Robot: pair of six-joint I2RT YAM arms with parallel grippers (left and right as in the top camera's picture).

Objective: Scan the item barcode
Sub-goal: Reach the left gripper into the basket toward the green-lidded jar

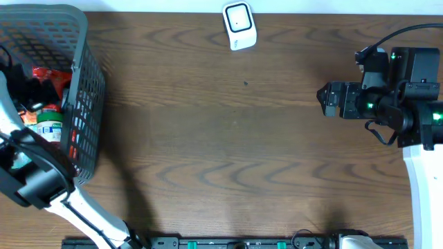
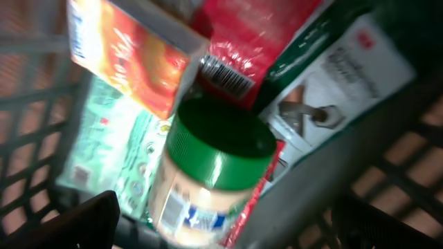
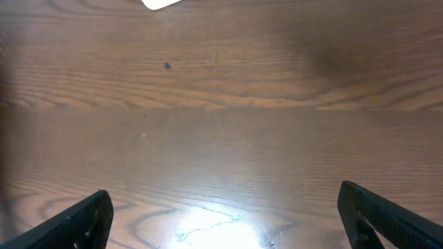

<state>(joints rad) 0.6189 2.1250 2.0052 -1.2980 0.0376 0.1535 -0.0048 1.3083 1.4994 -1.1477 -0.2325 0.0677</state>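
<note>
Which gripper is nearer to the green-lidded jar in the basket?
Left. The left gripper hangs open directly over the jar inside the basket; the right gripper is far across the table, over bare wood.

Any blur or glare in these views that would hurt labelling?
Left wrist: blurred throughout, the green-lidded jar and the barcode both soft. Right wrist: mostly sharp, with a bright glare patch on the table near the bottom edge. Overhead: sharp, evenly lit.
</note>
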